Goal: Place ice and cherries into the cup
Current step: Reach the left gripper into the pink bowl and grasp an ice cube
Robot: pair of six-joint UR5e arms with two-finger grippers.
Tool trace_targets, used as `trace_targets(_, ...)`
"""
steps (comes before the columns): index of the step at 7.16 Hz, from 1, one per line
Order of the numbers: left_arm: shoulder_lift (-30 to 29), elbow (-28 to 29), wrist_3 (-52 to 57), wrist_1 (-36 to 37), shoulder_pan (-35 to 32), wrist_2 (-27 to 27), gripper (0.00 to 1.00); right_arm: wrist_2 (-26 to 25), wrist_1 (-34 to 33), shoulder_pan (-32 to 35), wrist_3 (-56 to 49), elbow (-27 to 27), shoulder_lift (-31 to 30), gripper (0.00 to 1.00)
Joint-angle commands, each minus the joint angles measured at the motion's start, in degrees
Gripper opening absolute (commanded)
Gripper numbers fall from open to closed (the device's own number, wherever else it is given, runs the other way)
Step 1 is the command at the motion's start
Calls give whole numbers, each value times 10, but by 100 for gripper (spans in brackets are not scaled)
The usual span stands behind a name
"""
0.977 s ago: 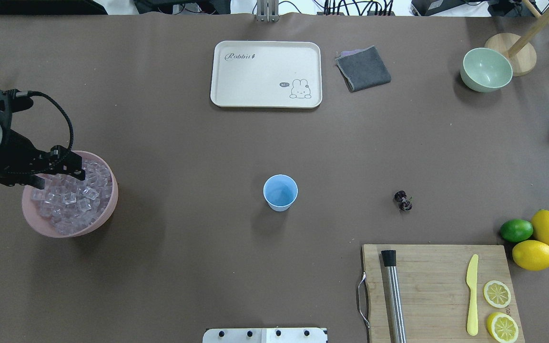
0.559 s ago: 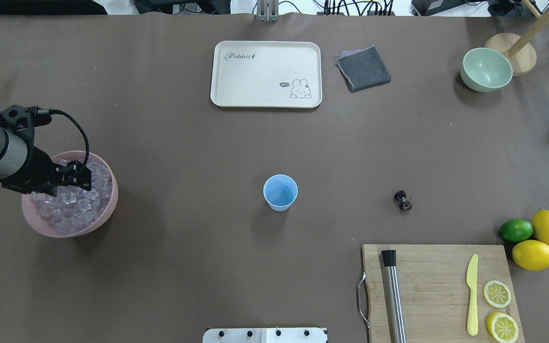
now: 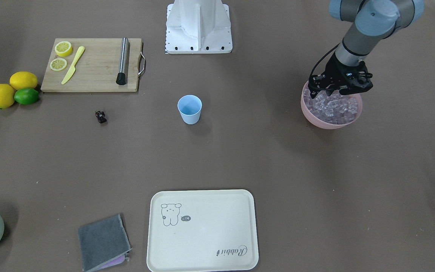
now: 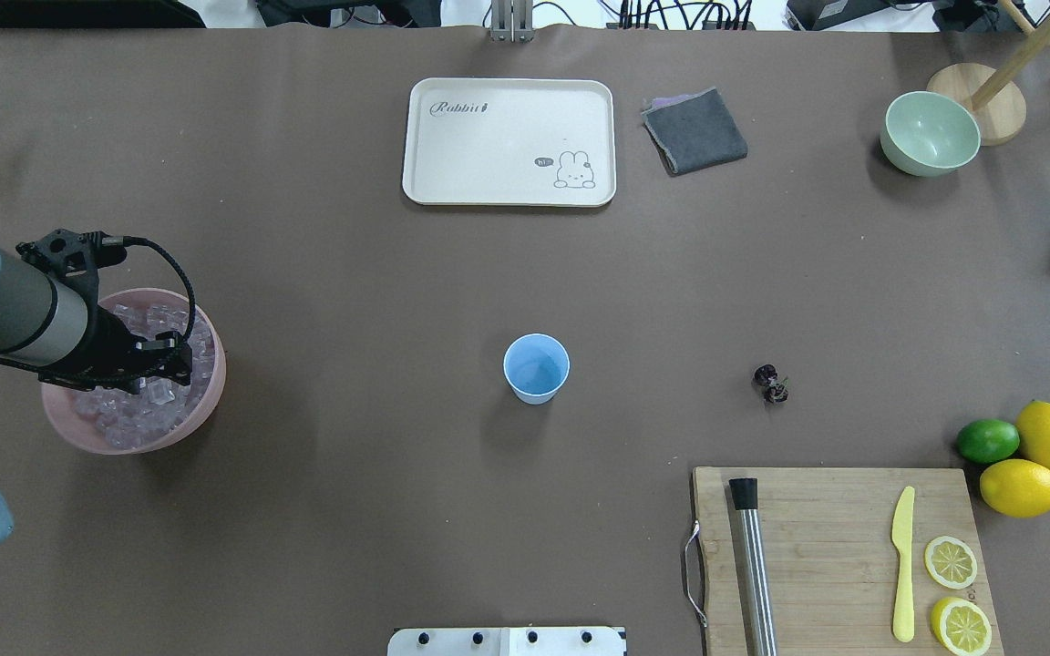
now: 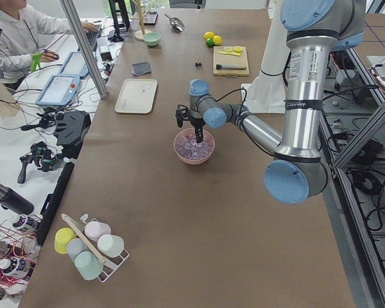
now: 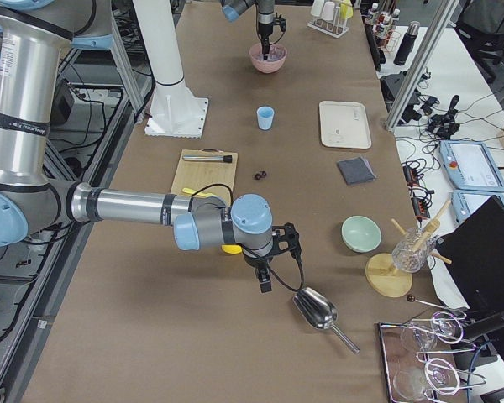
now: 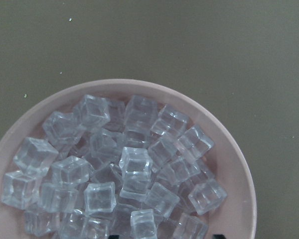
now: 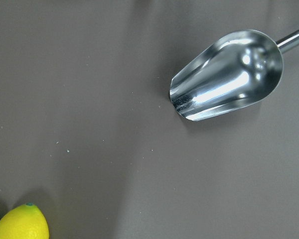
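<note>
The light-blue cup [image 4: 536,367] stands upright mid-table and looks empty. The ice [image 7: 134,164] fills a pink bowl [image 4: 213,387] at the table's left. My left gripper [image 4: 165,360] hangs over the bowl's right part, pointing down just above the cubes. It is open and holds nothing; its fingertips [image 7: 217,236] barely show at the bottom of the left wrist view. The cherries [image 4: 771,384] lie on the table right of the cup. My right gripper [image 6: 265,281] shows in the exterior right view, near a metal scoop [image 8: 224,74]. It is open.
A cream tray [image 4: 509,141], a grey cloth [image 4: 694,130] and a pale green bowl [image 4: 930,133] are at the back. A cutting board [image 4: 839,556] with a steel muddler, a yellow knife and lemon slices is front right. Two lemons and a lime [image 4: 987,440] sit beside it.
My left gripper has moved down over the pink bowl, closer to the ice. Nothing else moved.
</note>
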Motion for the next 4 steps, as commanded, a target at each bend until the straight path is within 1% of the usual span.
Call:
trace_targets(1,14,16,2,-31,6,8,58,0,1,0,0,0,0,100)
trace_targets(2,16,27,2,-51,6,8,58,0,1,0,0,0,0,100)
trace_targets(4,16,29,-1,-52,6,8,57,0,0,0,0,0,0,100)
